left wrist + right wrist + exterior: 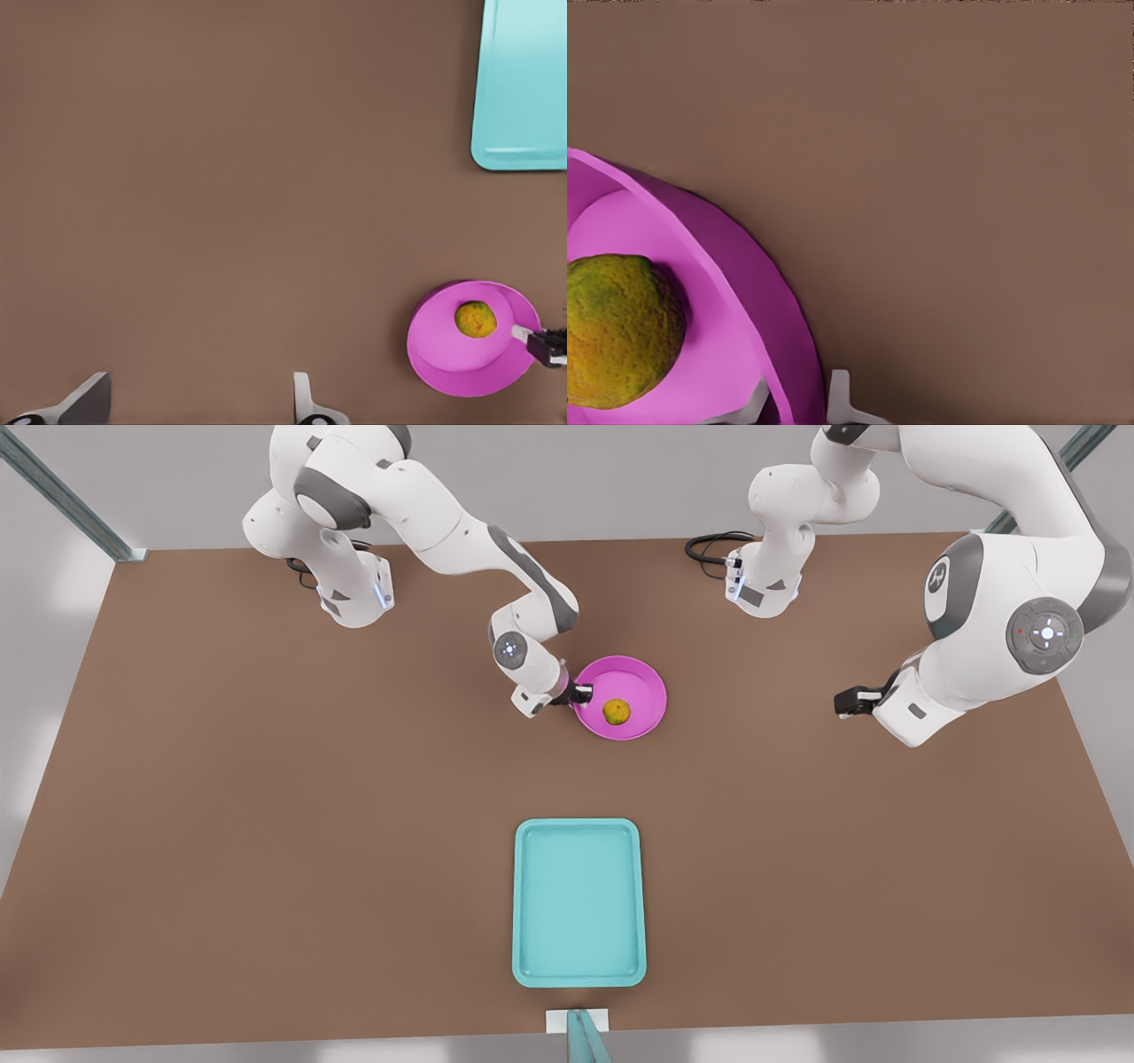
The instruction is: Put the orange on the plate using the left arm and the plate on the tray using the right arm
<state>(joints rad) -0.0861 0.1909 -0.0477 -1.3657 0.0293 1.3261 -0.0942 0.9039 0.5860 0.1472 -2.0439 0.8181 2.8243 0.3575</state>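
Note:
The orange (617,710) (476,320) (616,328) lies inside the pink plate (644,684) (461,370) (726,257) near the table's middle. My right gripper (585,691) (545,343) (799,391), on the front view's left, is shut on the plate's rim, one finger inside and one outside. My left gripper (846,702) (201,382) hangs open and empty on the front view's right, well away from the plate, above bare table. The turquoise tray (578,903) (523,88) lies empty near the front edge.
A brown tabletop (266,824) spreads wide on both sides of the tray. Both arm bases (354,593) (766,584) stand at the back edge. A small teal fixture (580,1032) sits at the front edge in front of the tray.

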